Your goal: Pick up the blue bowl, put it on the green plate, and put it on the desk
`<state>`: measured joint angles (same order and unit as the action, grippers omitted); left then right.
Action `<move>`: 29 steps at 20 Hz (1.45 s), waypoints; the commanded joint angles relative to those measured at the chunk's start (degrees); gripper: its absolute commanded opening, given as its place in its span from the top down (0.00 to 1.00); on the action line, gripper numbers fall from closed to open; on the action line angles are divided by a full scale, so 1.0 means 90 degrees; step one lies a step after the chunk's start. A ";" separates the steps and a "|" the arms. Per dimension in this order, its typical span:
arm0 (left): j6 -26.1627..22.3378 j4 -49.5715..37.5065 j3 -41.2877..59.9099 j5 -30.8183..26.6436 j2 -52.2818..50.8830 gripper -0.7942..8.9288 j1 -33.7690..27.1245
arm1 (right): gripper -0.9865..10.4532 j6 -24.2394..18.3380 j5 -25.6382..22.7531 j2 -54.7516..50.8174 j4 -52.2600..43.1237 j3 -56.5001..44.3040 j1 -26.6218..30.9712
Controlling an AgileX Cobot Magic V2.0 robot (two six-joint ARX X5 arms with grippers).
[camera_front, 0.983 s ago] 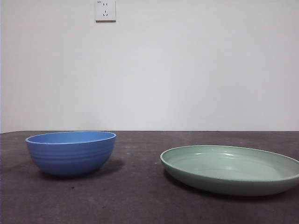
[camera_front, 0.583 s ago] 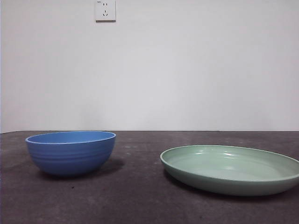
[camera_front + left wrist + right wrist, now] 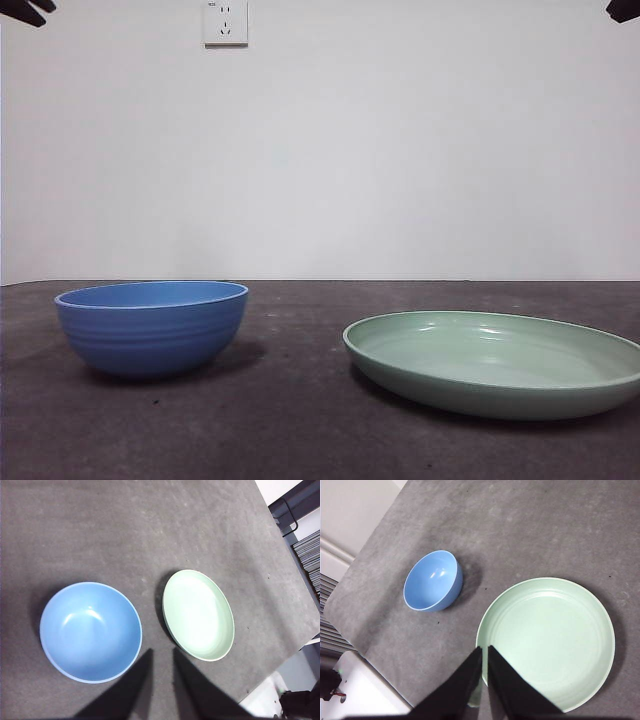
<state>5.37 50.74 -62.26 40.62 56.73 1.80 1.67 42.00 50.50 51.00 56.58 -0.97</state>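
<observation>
The blue bowl (image 3: 152,325) stands upright and empty on the desk (image 3: 290,420) at the left. The green plate (image 3: 495,362) lies empty on the desk at the right, a gap apart from the bowl. My left gripper (image 3: 162,652) hangs high above the desk, nearer the bowl (image 3: 90,631) than the plate (image 3: 198,614), jaws a little apart and empty. My right gripper (image 3: 484,648) hangs high over the near rim of the plate (image 3: 545,642), jaws nearly together and empty, with the bowl (image 3: 432,580) off to one side. Both arms show as black tips at the front view's top corners.
A white wall with a socket (image 3: 226,22) stands behind the desk. The desk's edges show in both wrist views, with a white object (image 3: 365,690) beyond one edge and shelving (image 3: 307,550) beyond another.
Black arm tips have come into the front view's top left and top right corners. The bowl and plate have not moved.
</observation>
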 commanded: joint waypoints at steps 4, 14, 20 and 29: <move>-0.0172 -0.0085 -0.0124 0.0039 0.0063 0.38 0.0017 | 0.60 -0.0121 -0.0015 0.0041 -0.0041 0.0097 -0.0007; -0.0197 -0.0117 -0.0124 0.0039 0.0063 0.28 0.0017 | 0.43 -0.0124 -0.0034 0.0041 -0.0044 0.0097 -0.0007; -0.0219 -0.0032 -0.0124 -0.0690 0.0100 0.28 0.0017 | 0.43 -0.0121 -0.0012 0.0041 -0.0100 0.0097 -0.0007; -0.0185 0.0430 -0.0124 -0.1496 0.1069 0.28 0.0024 | 0.43 -0.0109 0.0000 0.0041 -0.0197 0.0097 -0.0007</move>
<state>3.95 54.81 -62.35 27.29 64.97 1.80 1.26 41.85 50.50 49.78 56.58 -1.02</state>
